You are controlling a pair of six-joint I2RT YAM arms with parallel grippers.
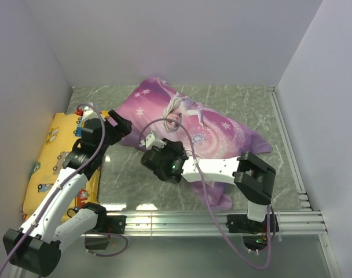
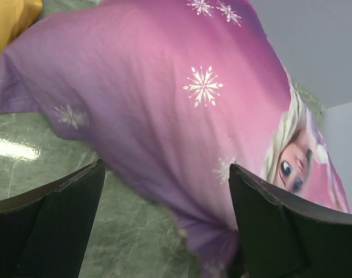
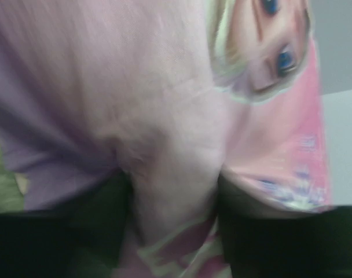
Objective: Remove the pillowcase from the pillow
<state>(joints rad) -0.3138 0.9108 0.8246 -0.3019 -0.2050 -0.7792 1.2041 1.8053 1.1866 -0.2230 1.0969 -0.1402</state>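
Your right gripper [image 3: 173, 200] pinches pillowcase [image 1: 222, 130] fold; left gripper [image 2: 166, 174] spread wide, cloth just ahead, untouched. Pillow hidden inside. Risk: pull now and pillow drags along, nothing anchoring it; thin pinch may slip.

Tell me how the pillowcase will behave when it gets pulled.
Probably floppy: the pillowcase bunches into a fold inside the right gripper. Likely light and thin, since its corners lie limp on the table. It may drag rather than lift whole, as its middle looks stuffed.
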